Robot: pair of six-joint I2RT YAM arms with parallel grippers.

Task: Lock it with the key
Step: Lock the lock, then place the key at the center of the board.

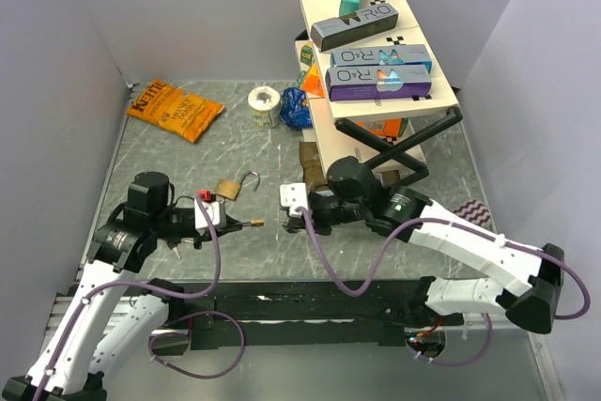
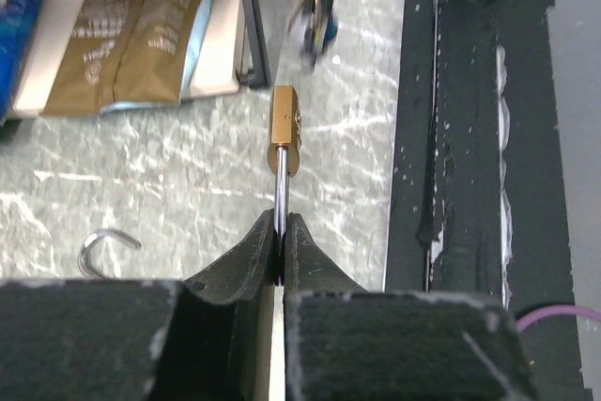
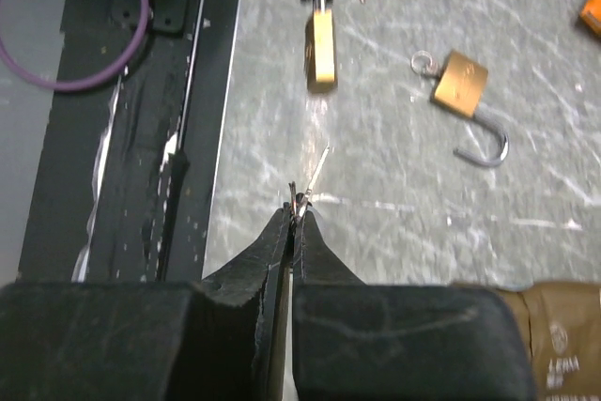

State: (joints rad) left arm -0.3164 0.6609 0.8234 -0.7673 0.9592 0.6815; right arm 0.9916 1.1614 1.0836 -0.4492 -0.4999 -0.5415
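My left gripper (image 1: pixel 235 221) (image 2: pixel 279 224) is shut on the steel shackle of a small brass padlock (image 1: pixel 255 223) (image 2: pixel 285 129), holding it out toward the right arm. The padlock also shows at the top of the right wrist view (image 3: pixel 321 44). My right gripper (image 1: pixel 302 223) (image 3: pixel 299 208) is shut on a thin metal key (image 3: pixel 317 168) whose tip points at the small padlock, a short gap away. A second brass padlock (image 1: pixel 228 188) (image 3: pixel 460 84) lies on the table with its shackle (image 2: pixel 103 244) swung open.
An orange chip bag (image 1: pixel 176 108) lies at the back left. A tape roll (image 1: pixel 264 100) and a blue bag (image 1: pixel 296 108) sit at the back. A stack of boxes (image 1: pixel 376 72) and a black frame (image 1: pixel 404 143) stand behind the right arm. A black strip (image 2: pixel 470 138) edges the table front.
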